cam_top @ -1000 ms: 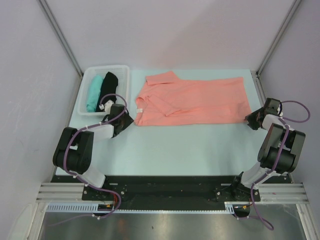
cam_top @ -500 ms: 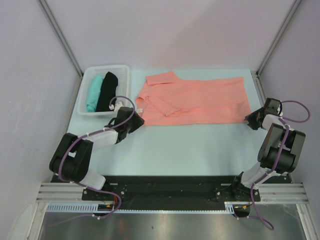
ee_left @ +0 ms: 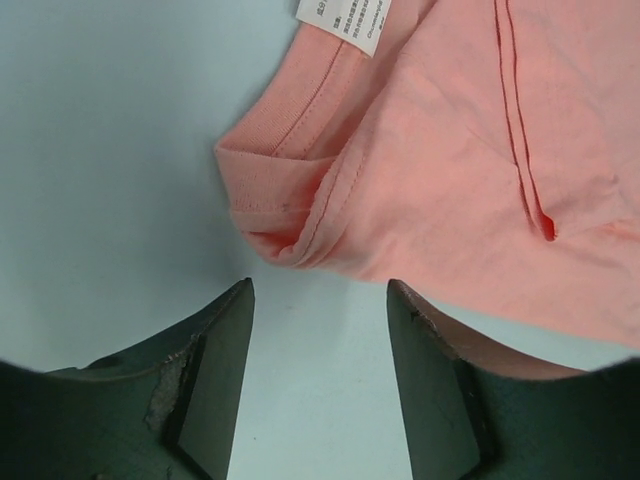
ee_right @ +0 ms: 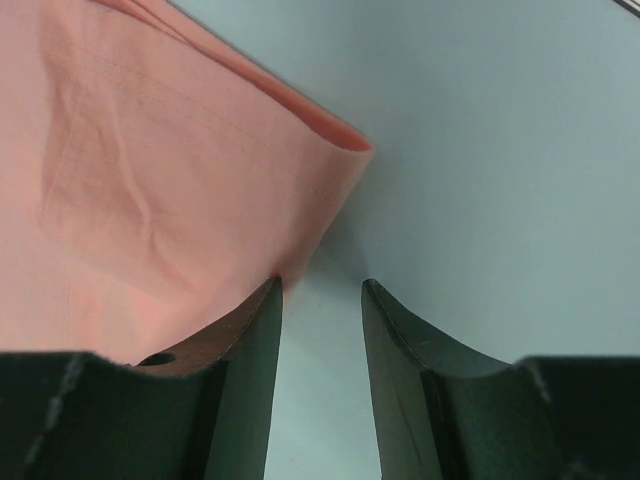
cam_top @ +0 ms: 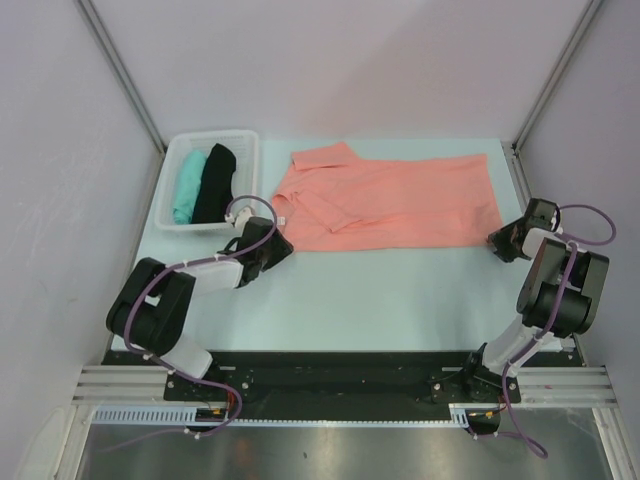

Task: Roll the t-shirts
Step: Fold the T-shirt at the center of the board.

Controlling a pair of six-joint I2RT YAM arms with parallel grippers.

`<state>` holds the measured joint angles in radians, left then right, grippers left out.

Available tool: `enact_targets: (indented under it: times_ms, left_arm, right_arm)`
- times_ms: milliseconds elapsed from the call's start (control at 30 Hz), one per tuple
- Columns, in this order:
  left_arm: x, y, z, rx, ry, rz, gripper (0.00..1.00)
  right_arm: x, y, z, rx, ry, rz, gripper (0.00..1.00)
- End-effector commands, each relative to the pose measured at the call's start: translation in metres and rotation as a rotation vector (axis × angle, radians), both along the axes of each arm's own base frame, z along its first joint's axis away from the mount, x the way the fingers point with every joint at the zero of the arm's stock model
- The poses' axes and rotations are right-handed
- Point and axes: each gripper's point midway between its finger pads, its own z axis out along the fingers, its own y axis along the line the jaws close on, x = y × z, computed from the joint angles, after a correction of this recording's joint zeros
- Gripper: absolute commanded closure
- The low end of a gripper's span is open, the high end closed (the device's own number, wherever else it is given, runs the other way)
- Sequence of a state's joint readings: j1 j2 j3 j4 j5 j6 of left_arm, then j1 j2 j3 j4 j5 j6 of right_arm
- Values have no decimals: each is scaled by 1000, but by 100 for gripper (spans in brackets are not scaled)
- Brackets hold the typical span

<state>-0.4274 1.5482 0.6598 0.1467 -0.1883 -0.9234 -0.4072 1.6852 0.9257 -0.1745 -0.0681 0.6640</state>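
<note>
Salmon-pink t-shirt (cam_top: 385, 205) lies between left fingers (ee_left: 215, 365) and right fingers (ee_right: 250, 375), both parted and holding nothing.

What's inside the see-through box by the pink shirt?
Inside the box lie a teal shirt and a black shirt, side by side. The box floor under them is covered, so anything beneath cannot be seen.

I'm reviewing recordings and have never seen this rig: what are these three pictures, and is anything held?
Two robot arms stand at the near edge of a table. The wide picture looks down from above; the other two come from a camera on each wrist. A salmon-pink t-shirt lies flat on it; a teal t-shirt and a black t-shirt sit in a clear bin. The left gripper faces the collar end, the right gripper the hem end. Both are open, holding nothing.
</note>
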Motion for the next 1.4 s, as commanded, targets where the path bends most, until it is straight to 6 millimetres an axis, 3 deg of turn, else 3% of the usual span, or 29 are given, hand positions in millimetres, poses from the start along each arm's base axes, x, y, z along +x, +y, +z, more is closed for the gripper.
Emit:
enact_targets:
  times_ms: [0,300,400,433,533,567,633,667,833,1033,1200,1367]
  left_arm:
    - [22,-4,11,-13,-47,39,40]
    - [36,5,8,70,-48,74,48]
    - [39,7,4,94,-42,76,54]
    - [40,7,4,105,-43,72,58]
    - [43,9,2,138,-34,68,82]
    - [46,11,6,142,-42,76,97]
    - [42,14,9,155,-32,79,100]
    - [41,16,12,162,-34,87,100]
    - [20,38,26,219,-9,132,100]
    - [-23,58,18,224,60,184,100]
    - [-77,69,-4,274,158,221,100]
    - [-124,79,-11,250,167,292,100]
  right_arm:
    - [13,-10,-1,-21,-38,-40,58]
    - [29,-15,-7,-36,-18,-53,59]
    - [37,-14,-2,-45,-30,-44,65]
    - [38,-17,-1,-61,-24,-54,70]
    - [43,-19,6,-101,-19,-51,80]
    - [42,-21,7,-115,-11,-54,83]
    - [39,-21,13,-129,2,-58,100]
    - [35,-22,16,-138,10,-66,100]
    - [6,-25,31,-175,82,-81,100]
    - [-48,-28,39,-176,160,-121,100]
    - [-103,-28,39,-154,214,-179,100]
    - [-153,-22,44,-123,216,-214,100]
